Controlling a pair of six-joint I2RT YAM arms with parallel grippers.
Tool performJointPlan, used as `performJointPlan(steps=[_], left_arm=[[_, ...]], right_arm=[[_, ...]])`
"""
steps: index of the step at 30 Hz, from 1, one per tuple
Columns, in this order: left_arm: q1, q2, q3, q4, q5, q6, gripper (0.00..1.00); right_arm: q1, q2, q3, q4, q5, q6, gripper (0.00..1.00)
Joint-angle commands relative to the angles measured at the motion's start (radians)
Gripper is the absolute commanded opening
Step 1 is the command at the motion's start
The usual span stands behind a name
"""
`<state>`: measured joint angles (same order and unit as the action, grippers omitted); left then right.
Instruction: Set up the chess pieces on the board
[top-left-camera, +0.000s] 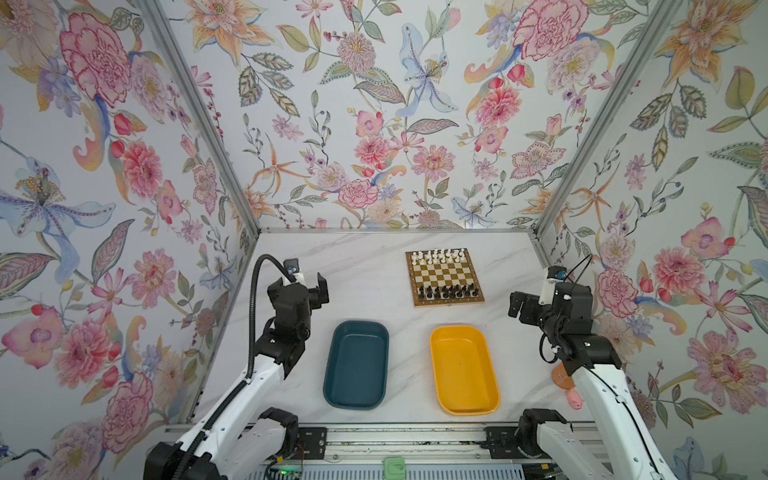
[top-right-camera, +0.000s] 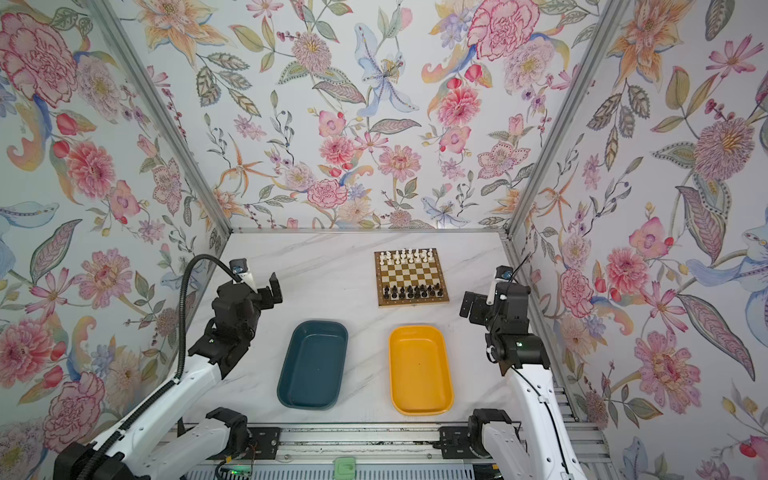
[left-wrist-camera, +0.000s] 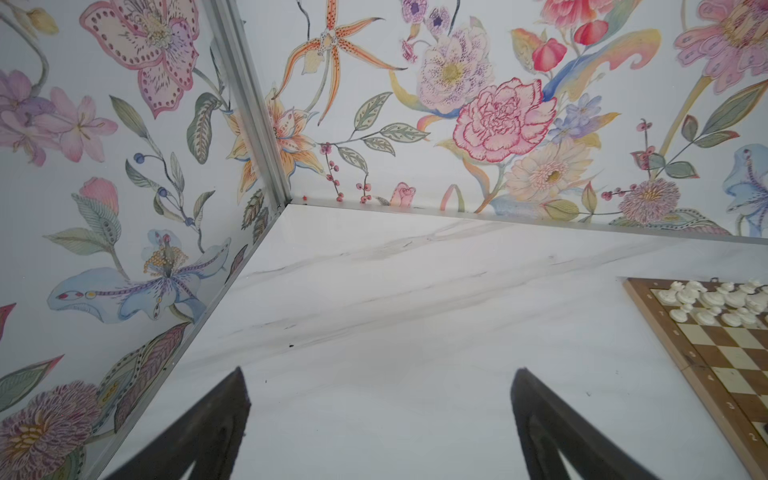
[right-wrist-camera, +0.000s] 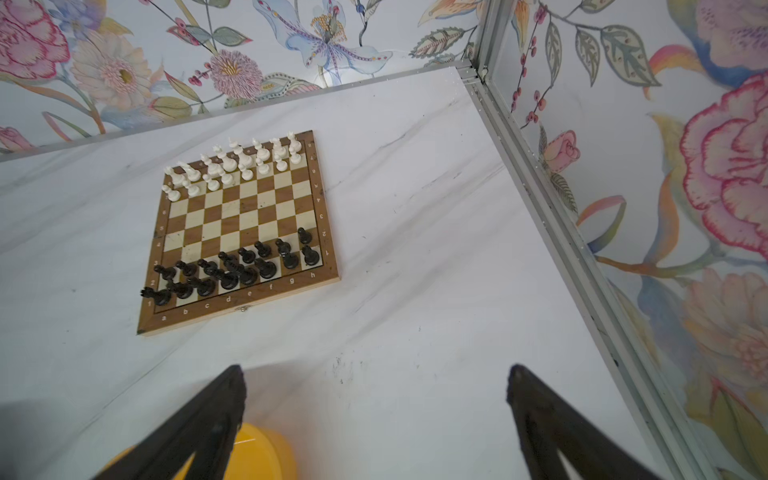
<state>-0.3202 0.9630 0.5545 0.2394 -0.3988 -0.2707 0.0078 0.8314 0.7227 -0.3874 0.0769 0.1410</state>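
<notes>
The board (top-left-camera: 444, 274) (top-right-camera: 411, 274) lies at the back right of the marble table. White chess pieces (top-left-camera: 440, 255) (right-wrist-camera: 232, 166) fill its two far rows and black chess pieces (top-left-camera: 446, 291) (right-wrist-camera: 232, 266) its two near rows. My left gripper (top-left-camera: 300, 286) (left-wrist-camera: 380, 372) hangs open over bare table to the left, well clear of the board (left-wrist-camera: 715, 374), with nothing between its fingers. On the right, beside the side wall, my right gripper (top-left-camera: 519, 305) (right-wrist-camera: 376, 368) is open and empty too, facing the board (right-wrist-camera: 245, 216) from a distance.
A teal tray (top-left-camera: 357, 365) and a yellow tray (top-left-camera: 463, 370) (right-wrist-camera: 257, 453) lie side by side in front of the board, both empty. A small pink toy (top-left-camera: 575, 401) and an orange object (top-left-camera: 559, 376) sit by the right arm. Flowered walls enclose three sides.
</notes>
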Motion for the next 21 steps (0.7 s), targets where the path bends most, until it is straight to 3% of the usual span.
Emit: performJointPlan(steps=[1, 7, 11, 16, 21], left_arm=[[0.014, 0.009, -0.111, 0.379, -0.083, 0.098, 0.99], [0.046, 0.178, -0.215, 0.615, -0.063, 0.18, 0.99], [0.067, 0.263, -0.257, 0.71, -0.089, 0.254, 1.0], [0.199, 0.318, -0.355, 0.896, 0.029, 0.201, 0.99], [0.244, 0.418, -0.415, 1.098, 0.095, 0.222, 0.99]], right_arm=[[0.001, -0.019, -0.132, 0.272, 0.057, -0.042, 0.99], [0.034, -0.017, -0.301, 0.516, 0.124, -0.111, 0.99], [0.036, 0.031, -0.359, 0.637, 0.083, -0.098, 0.99], [0.037, 0.107, -0.427, 0.788, 0.061, -0.104, 0.99], [0.034, 0.24, -0.445, 0.946, 0.099, -0.128, 0.99]])
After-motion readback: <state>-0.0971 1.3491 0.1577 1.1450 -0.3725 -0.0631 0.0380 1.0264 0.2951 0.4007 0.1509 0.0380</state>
